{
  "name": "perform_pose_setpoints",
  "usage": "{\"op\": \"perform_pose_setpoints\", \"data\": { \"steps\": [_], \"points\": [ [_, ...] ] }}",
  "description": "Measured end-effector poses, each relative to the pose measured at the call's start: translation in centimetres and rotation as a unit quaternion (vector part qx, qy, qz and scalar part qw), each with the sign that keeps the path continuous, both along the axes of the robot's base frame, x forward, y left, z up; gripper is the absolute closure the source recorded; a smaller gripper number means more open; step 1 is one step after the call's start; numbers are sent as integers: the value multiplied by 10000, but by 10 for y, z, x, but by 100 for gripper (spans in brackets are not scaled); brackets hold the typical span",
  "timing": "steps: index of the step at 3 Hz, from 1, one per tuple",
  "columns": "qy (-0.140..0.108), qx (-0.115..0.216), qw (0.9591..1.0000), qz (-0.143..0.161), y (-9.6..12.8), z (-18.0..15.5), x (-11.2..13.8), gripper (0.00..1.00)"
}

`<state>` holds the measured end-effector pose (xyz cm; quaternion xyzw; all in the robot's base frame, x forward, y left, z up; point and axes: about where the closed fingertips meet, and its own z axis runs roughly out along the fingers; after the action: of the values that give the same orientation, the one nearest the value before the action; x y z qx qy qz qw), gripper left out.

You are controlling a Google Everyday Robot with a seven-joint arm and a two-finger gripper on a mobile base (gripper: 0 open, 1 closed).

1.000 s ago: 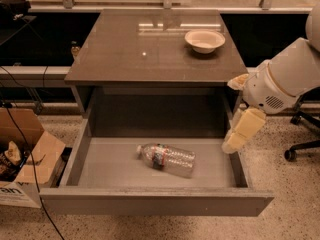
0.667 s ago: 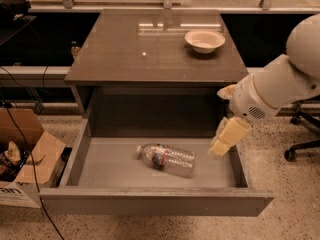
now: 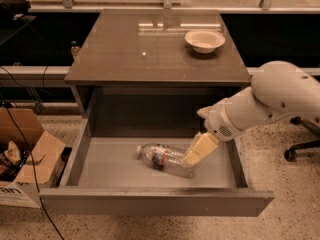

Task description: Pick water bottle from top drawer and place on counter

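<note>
Swung leftward and lower since a moment ago, into the top drawer point(image 3: 150, 201). Lying flat on its floor: water bottle point(image 3: 166, 159), long axis from 10 to 4 o'clock, cap apparently toward 10. At its 4 o'clock end: gripper point(image 3: 193, 157); wide open, not holding it.

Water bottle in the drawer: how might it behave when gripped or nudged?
Lying sideways on the smooth floor of the top drawer, the water bottle may well roll. Clear, thin-looking plastic probably means light and squashy. The gripper sits at its base end.
</note>
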<state>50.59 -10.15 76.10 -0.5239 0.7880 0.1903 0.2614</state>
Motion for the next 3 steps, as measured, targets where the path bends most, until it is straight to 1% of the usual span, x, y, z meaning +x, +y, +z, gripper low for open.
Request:
{"op": "perform_pose_setpoints", "data": {
  "steps": [1,2,3],
  "points": [
    [175,258,9995,-65,18,-41,12,0],
    [521,388,9978,-109,33,-93,21,0],
    [798,398,9959,-166,39,-127,24,0]
  ]
}}
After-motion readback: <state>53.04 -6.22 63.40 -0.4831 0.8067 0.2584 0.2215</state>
